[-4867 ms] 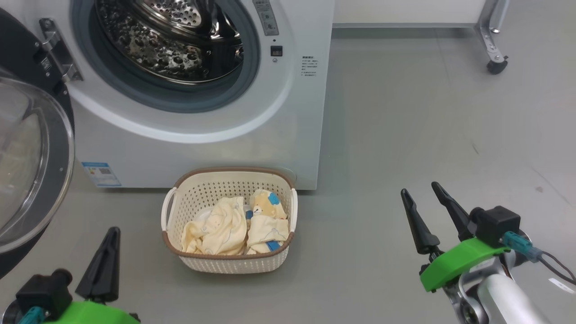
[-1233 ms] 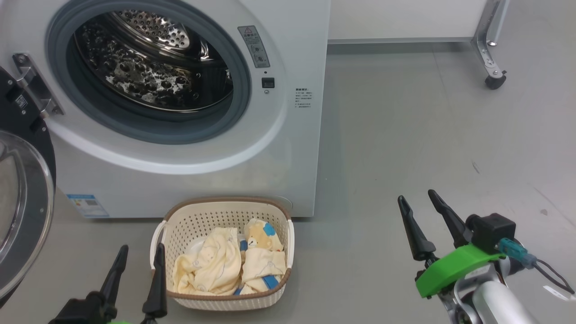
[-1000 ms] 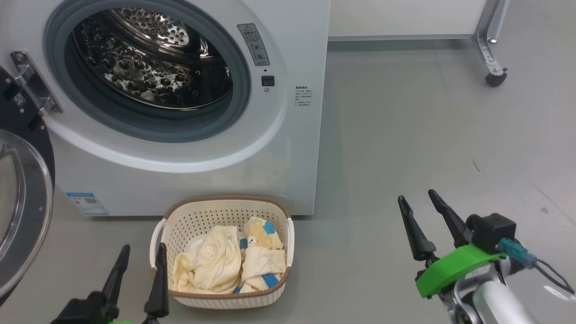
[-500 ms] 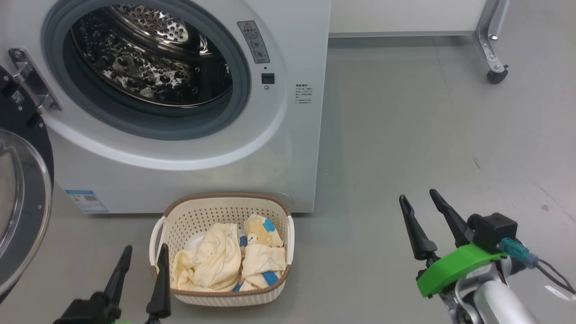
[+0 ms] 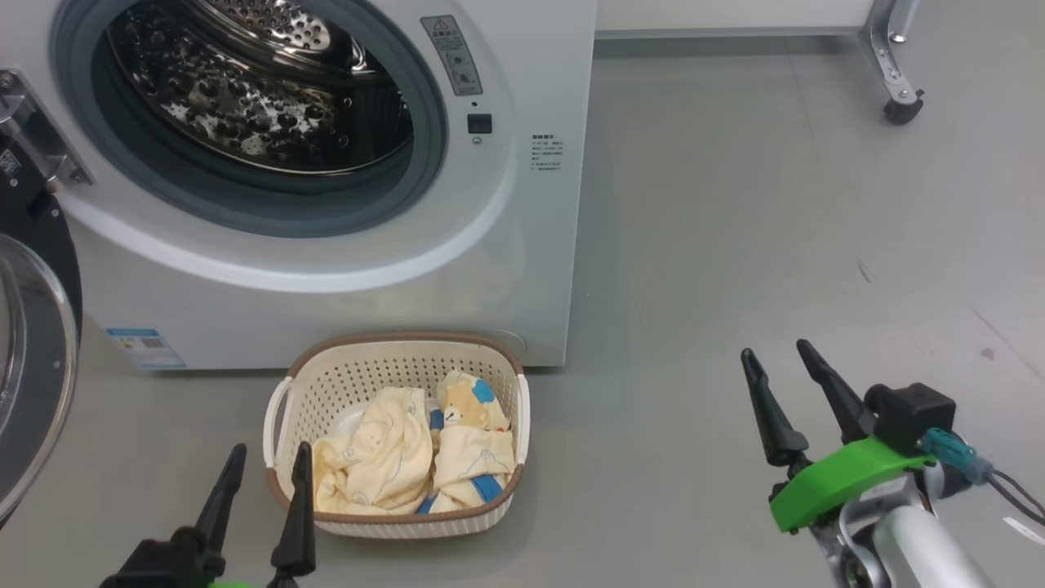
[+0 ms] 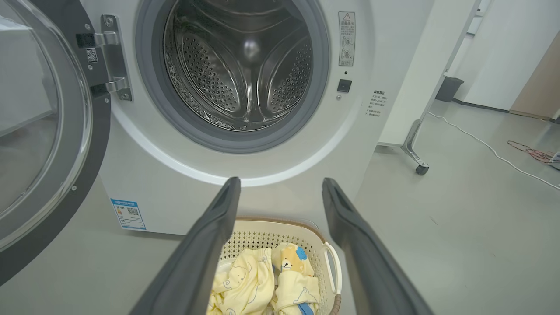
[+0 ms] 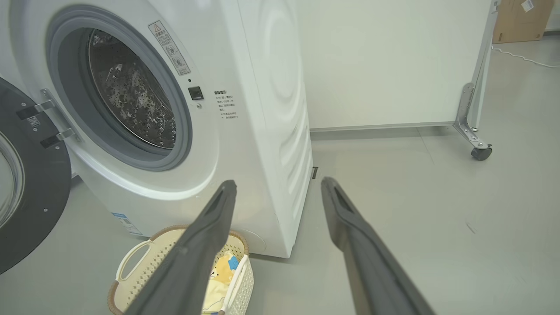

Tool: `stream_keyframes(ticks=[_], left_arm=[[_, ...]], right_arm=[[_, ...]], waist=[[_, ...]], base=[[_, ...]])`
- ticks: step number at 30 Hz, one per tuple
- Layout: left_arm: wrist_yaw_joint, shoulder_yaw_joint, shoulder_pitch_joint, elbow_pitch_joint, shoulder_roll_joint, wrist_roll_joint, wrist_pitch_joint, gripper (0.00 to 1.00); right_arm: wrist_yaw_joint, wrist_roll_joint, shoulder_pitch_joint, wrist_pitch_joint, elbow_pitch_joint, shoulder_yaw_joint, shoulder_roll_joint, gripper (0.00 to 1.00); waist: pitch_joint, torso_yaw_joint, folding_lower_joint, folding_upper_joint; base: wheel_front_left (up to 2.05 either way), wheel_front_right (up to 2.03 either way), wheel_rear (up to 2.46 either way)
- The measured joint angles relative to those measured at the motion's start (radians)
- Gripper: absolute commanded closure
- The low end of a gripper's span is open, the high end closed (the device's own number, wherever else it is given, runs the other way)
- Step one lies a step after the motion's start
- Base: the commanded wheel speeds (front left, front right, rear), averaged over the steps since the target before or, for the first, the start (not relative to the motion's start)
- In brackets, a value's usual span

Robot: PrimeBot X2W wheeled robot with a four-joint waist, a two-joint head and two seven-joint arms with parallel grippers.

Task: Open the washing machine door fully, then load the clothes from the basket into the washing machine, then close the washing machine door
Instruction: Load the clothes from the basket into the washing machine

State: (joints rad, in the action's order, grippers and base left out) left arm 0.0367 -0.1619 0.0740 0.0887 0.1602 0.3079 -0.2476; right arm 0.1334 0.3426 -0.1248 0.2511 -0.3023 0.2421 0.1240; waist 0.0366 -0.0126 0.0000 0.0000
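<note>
The white washing machine point(image 5: 343, 294) stands with its door point(image 5: 33, 367) swung wide to the left, the steel drum point(image 5: 245, 90) bare inside. On the floor before it sits the cream basket point(image 5: 392, 363) holding pale yellow clothes point(image 5: 408, 457) with bear prints. My left gripper point(image 5: 268, 465) is open at the basket's near left corner, close to its rim, holding nothing. My right gripper point(image 5: 775, 371) hovers open over bare floor well right of the basket. In the left wrist view the left gripper point(image 6: 280, 186) frames the basket point(image 6: 315, 227) and clothes point(image 6: 262, 284).
A white panel on a wheeled metal leg point(image 5: 894, 73) stands at the far right behind the machine. A blue label point(image 5: 143, 347) sits low on the machine's front. A white cable point(image 6: 490, 148) and a dark bin point(image 6: 446, 87) lie further off to the right.
The head camera has tilted down a little, so machine and basket sit higher in the picture. Earlier, the left gripper came in beside the basket's left side. The left gripper has opened; the right stayed open.
</note>
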Motion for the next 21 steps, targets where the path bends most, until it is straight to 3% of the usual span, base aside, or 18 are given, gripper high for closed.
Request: stream_keyframes(ticks=[7, 21], left_arm=[[0.016, -0.008, -0.067, 0.035, -0.009, -0.009, 0.000, 0.00], [0.058, -0.056, -0.354, 0.239, 0.003, -0.044, 0.001, 0.00]], right_arm=[[0.000, -0.046, -0.016, 0.000, -0.020, -0.085, -0.007, 0.00], [0.000, -0.063, -0.127, 0.001, 0.049, -0.091, -0.027, 0.00]], waist=[[0.085, -0.024, 0.0000, 0.0000], [0.364, -0.096, 0.0003, 0.0000]], base=[[0.00, 0.00, 0.00], [0.00, 0.00, 0.00]])
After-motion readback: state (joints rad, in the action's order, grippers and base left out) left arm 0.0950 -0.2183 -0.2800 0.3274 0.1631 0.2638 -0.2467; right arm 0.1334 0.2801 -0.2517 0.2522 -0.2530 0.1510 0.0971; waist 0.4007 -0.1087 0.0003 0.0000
